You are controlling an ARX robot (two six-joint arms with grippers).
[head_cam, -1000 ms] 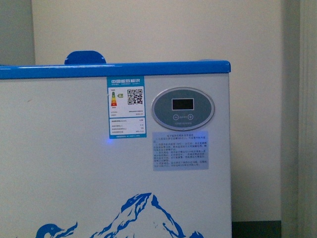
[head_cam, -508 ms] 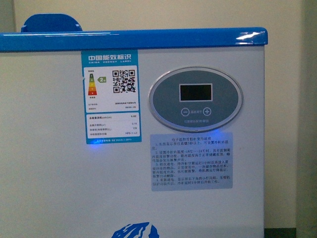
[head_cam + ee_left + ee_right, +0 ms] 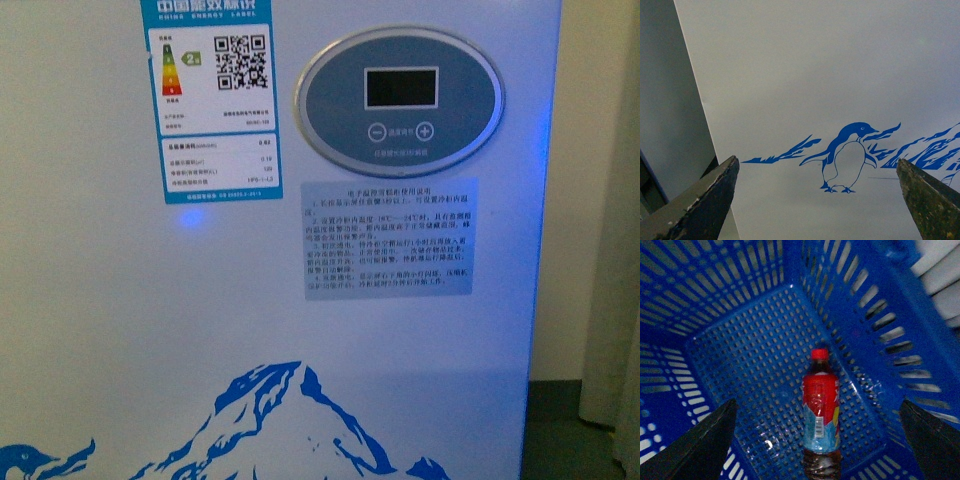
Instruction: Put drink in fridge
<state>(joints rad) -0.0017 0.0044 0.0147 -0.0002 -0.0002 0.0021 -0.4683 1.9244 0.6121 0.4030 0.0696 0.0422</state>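
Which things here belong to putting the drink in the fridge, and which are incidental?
Job: drink; fridge; right claw, open, facing the drink.
Incidental: blue basket holding the drink; energy label; instruction sticker.

A cream wall (image 3: 590, 60) fills the right edge of the front view, plain and bare, dimming toward the bottom. Below it lies a dark floor (image 3: 560, 430). At the far right 1 paler vertical panel (image 3: 612, 300) runs down to the floor; what it is cannot be told. In the left wrist view a grey wall (image 3: 665, 90) stands in shade. The light everywhere is dim and cool, with a bluish cast.
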